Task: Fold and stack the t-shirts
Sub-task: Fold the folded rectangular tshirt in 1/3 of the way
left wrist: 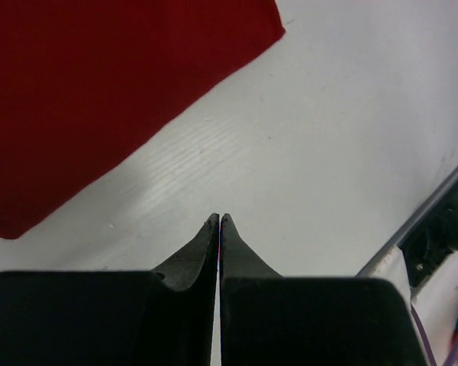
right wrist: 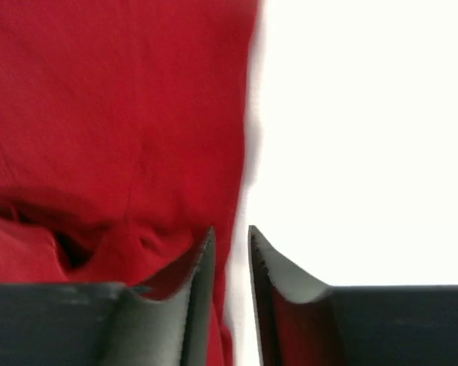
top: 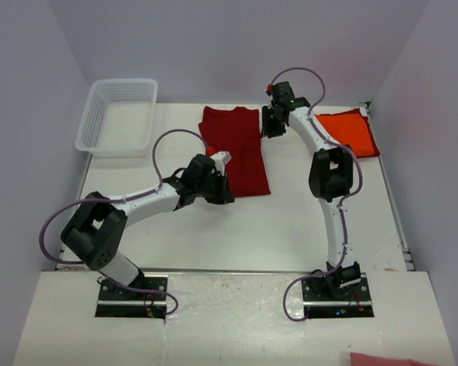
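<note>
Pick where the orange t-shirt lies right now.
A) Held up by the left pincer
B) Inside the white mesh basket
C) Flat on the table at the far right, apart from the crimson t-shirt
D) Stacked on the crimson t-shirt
C: the orange t-shirt lies flat at the far right of the table, with bare tabletop between it and the crimson t-shirt.

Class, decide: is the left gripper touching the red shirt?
Apart. The left wrist view shows the shut left gripper over the table, with a white strip between its tips and the red shirt.
</note>
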